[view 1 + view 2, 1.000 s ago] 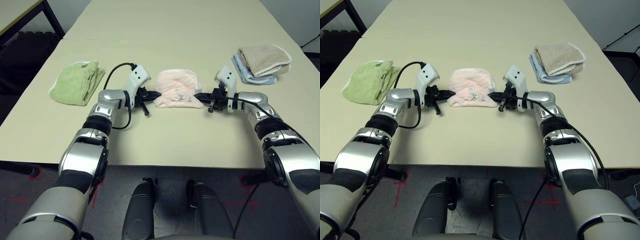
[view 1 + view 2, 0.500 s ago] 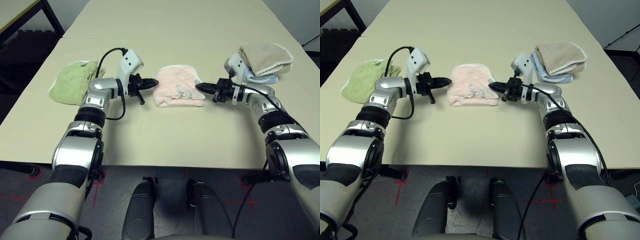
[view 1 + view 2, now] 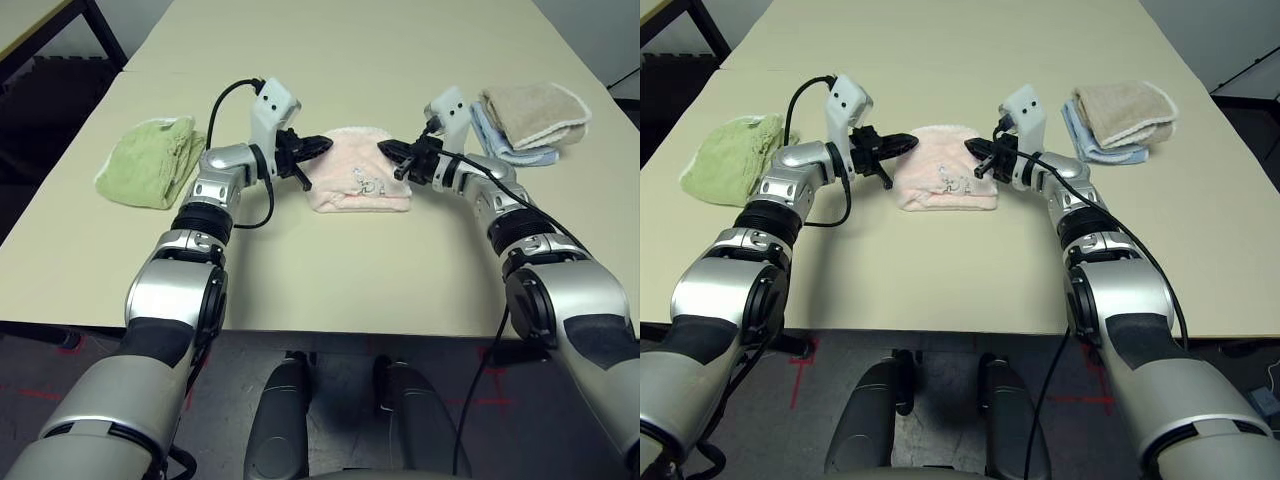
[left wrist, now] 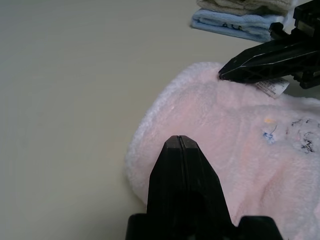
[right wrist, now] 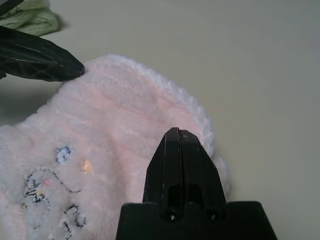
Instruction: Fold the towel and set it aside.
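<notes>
Four towels total on one table [image 3: 400,40]: one pale pink towel [image 3: 352,185] (folded, small embroidered motif on top), one light green towel [image 3: 152,163], one beige towel [image 3: 532,112] and one blue towel [image 3: 497,140] (beige stacked on blue, so two in that pile). Two grippers: the left gripper [image 3: 322,146] and the right gripper [image 3: 385,150], one at each side of the pink towel, each with its two black fingers pressed together. One white label tag [image 4: 272,87] on the pink towel, seen in the left wrist view. One second table [image 3: 30,20] at the far left corner (only partly visible).
</notes>
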Robot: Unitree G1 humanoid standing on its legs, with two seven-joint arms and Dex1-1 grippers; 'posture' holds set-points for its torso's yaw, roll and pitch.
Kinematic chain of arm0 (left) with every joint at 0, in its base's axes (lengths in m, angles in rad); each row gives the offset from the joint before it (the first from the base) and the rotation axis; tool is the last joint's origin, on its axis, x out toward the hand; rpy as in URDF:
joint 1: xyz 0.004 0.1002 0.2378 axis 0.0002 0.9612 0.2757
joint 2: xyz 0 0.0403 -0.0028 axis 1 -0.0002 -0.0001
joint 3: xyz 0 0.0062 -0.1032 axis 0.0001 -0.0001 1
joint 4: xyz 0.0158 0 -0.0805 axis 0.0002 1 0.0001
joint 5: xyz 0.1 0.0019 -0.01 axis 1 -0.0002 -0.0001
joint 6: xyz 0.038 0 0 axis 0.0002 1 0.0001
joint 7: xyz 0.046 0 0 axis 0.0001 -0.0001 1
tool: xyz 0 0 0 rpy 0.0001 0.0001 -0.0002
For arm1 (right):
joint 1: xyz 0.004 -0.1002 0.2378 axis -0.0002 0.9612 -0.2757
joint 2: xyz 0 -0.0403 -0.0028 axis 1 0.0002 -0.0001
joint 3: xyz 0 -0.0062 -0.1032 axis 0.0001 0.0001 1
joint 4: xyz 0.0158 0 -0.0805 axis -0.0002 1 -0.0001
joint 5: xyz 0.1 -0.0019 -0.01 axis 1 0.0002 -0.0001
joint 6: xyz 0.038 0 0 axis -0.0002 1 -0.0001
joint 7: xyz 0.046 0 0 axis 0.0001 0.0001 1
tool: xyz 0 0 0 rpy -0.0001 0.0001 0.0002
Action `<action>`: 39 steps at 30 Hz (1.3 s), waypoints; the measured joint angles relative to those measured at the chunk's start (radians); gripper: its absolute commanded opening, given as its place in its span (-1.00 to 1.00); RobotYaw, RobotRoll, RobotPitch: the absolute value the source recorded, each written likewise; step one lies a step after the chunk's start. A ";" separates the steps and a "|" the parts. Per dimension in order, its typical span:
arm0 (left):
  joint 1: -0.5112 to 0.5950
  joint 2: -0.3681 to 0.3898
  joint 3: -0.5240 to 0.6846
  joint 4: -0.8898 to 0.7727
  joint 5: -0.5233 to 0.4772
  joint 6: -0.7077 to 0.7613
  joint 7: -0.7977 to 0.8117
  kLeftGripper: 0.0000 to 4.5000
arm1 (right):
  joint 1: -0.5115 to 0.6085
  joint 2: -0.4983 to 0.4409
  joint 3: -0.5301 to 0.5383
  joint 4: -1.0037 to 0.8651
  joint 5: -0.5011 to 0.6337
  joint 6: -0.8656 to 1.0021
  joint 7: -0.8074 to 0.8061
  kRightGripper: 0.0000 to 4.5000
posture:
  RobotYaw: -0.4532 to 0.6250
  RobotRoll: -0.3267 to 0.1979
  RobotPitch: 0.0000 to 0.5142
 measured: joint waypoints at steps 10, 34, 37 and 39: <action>0.000 -0.028 -0.012 0.042 0.031 -0.007 0.062 -0.98 | -0.001 0.023 0.036 0.013 -0.062 0.004 -0.097 -1.00 | -0.15 0.25 0.23; 0.022 0.013 -0.046 0.057 0.093 -0.053 0.070 -0.98 | 0.042 -0.019 0.056 -0.012 -0.051 -0.032 -0.067 -1.00 | -0.13 0.25 0.05; 0.018 0.033 -0.041 0.057 0.089 -0.058 0.056 -0.98 | 0.042 -0.018 0.007 -0.004 -0.002 -0.044 -0.004 -1.00 | -0.13 0.25 -0.04; 0.014 0.055 -0.029 0.054 0.083 -0.058 0.037 -0.98 | 0.042 -0.024 -0.023 -0.002 0.032 -0.055 0.051 -1.00 | -0.14 0.25 -0.12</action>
